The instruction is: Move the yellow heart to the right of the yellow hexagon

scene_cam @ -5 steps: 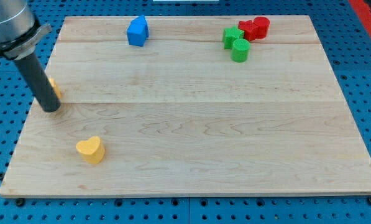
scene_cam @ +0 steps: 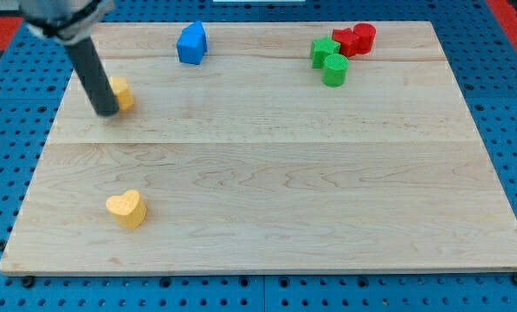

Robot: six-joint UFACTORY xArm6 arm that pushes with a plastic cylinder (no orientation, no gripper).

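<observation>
The yellow heart [scene_cam: 126, 208] lies on the wooden board [scene_cam: 267, 191] near the view's bottom left. The yellow hexagon [scene_cam: 120, 92] sits at the upper left, partly hidden behind the dark rod. My tip [scene_cam: 106, 112] rests on the board right against the hexagon's left and lower side. The heart is well below the hexagon and apart from my tip.
A blue block [scene_cam: 191, 43] stands at the top, left of centre. A green star [scene_cam: 324, 49], a green cylinder [scene_cam: 334, 70] and two red blocks [scene_cam: 355, 39] cluster at the top right. A blue pegboard surrounds the board.
My tip has moved up and to the right, and the yellow hexagon has gone with it, up and to the right. The heart has not moved.
</observation>
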